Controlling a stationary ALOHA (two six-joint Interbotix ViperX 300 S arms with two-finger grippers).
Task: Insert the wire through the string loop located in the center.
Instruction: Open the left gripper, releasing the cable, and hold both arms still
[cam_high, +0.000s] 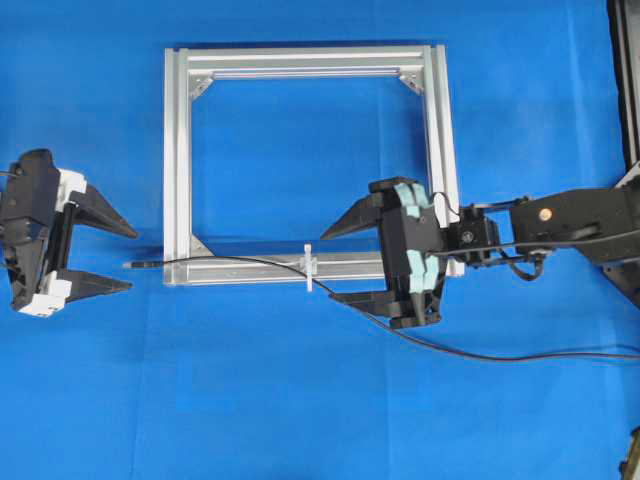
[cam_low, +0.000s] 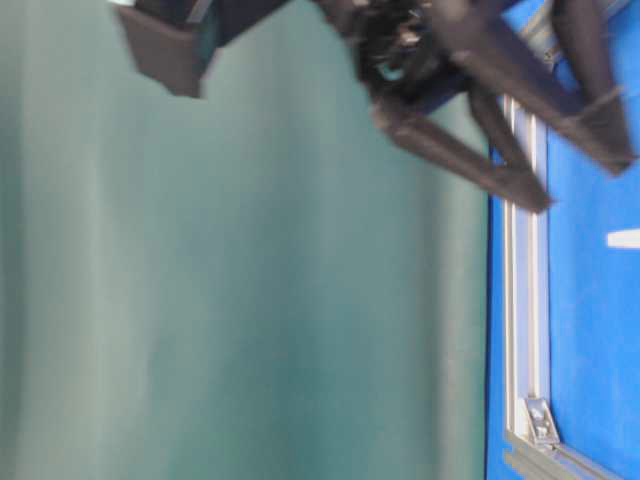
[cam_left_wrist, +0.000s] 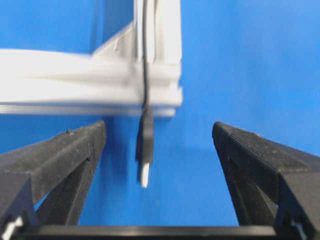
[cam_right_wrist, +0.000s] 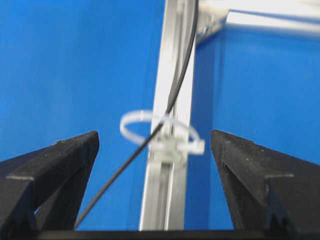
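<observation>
Overhead, the thin black wire (cam_high: 240, 261) lies along the near bar of the square silver aluminium frame (cam_high: 177, 150), long axis left-right. Its plug (cam_high: 141, 265) points left, past the frame's corner. It runs through the tiny white string loop (cam_high: 309, 268). The left gripper (cam_high: 132, 259) is spread wide, empty, apart from the plug on bare blue table (cam_high: 300, 400). The right gripper (cam_high: 326, 266) straddles the bar, jaws parted, holding nothing.

Table-level view: blurred dark fingers, and part of the frame at the right.

Left wrist view alone shows the plug's metallic tip (cam_left_wrist: 145, 174) facing the camera.

Right wrist view alone shows the wire passing inside the loop (cam_right_wrist: 145, 125).
</observation>
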